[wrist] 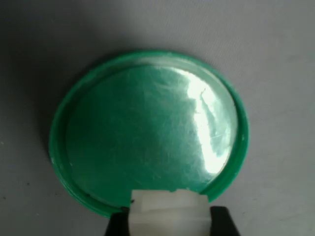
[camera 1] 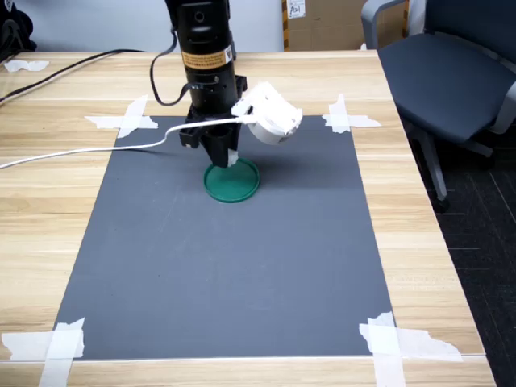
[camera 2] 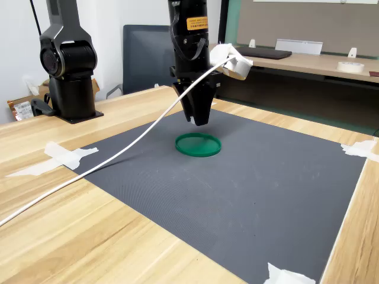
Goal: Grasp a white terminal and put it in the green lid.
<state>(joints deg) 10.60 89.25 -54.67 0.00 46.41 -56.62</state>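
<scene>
Now tool (wrist: 170, 216) grips white terminal (wrist: 170, 204) over green lid (wrist: 147, 132).

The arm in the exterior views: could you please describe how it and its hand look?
The arm is black and cylindrical, with a yellow-orange label bearing small print. A rounded white camera housing is mounted beside the wrist, and a white cable trails from it across the mat. The hand is black and tapers to narrow fingers.
</scene>
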